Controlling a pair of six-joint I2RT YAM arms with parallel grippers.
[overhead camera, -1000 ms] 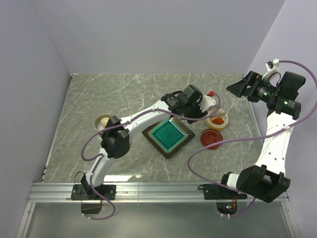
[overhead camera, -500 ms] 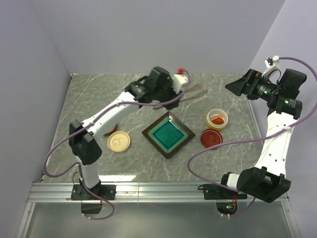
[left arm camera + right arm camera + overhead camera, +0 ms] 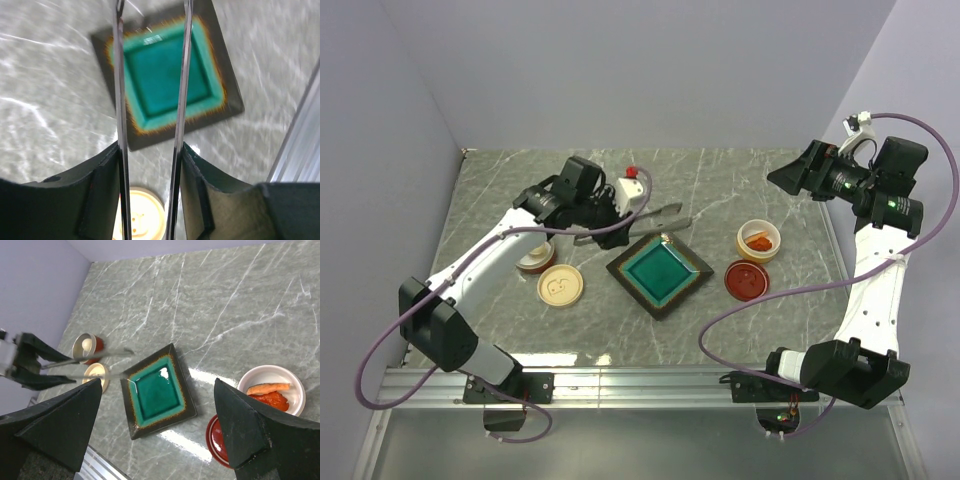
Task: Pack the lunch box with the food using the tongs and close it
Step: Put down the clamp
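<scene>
My left gripper (image 3: 605,215) holds the tongs (image 3: 655,218), whose thin grey arms (image 3: 118,75) point right over the green square dish (image 3: 660,275). I see nothing between the tong arms. The cream-white egg (image 3: 86,344) lies in a red round container (image 3: 533,263) partly under my left arm. Orange-red food (image 3: 757,241) lies in a white round bowl (image 3: 772,238) on the right. Which container is the lunch box I cannot tell. My right gripper (image 3: 788,175) hangs open high at the back right, holding nothing.
A cream lid (image 3: 560,286) lies left of the dish and a red lid (image 3: 747,280) lies in front of the white bowl. Grey walls close the table's left, back and right sides. A metal rail (image 3: 640,385) runs along the near edge.
My left arm has swung the tongs from the white bowl on the right, round the back, to the left of the dish. The right arm has barely shifted.
</scene>
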